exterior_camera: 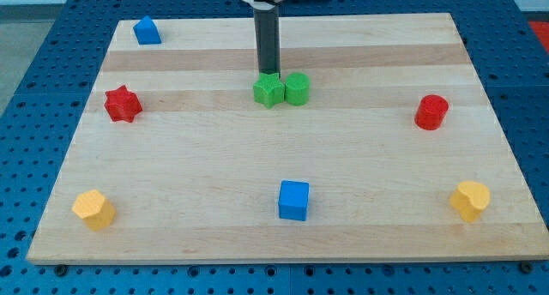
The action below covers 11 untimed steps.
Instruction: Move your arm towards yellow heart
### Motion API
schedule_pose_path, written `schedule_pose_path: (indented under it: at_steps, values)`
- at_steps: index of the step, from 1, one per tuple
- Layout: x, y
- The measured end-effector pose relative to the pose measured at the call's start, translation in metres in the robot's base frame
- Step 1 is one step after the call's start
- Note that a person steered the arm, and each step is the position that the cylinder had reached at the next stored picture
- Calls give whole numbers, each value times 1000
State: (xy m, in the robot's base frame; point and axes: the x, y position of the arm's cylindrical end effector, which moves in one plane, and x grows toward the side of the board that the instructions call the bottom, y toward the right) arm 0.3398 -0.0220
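Risk sits mainly in the choice of target. Camera view: the wooden board carries two yellow blocks, one at the lower left and one at the lower right. The lower-right one, with a notch in its top, reads as the yellow heart; the lower-left one looks more like a faceted block, though the shapes are small and the call is not certain. Heading to the wrong yellow block is the first way this fails.

The rod comes down from the upper centre, and its tip stands just behind the green star, touching it or nearly so. The green cylinder sits against the star's right side. There are no fingers here to be apart or together; the arm ends in the bare rod.

A straight run toward the lower right would shove the green pair along, since they lie directly in the way. The tip needs to skirt them first. The red cylinder at the right is near a wide detour and could be clipped. The blue cube, red star and the blue block at the upper left lie well apart from that path. Overshoot would push the heart off the near corner.
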Motion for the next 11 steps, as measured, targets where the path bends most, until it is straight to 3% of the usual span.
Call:
schedule_pose_path:
  at_steps: [1, 2, 4, 5, 7, 9, 10, 11]
  values:
    - [-34, 4]
    - [-66, 77]
    - [-42, 332]
    - [-19, 367]
    - [-6, 368]
    - [153, 355]
    - [215, 343]
    - [244, 290]
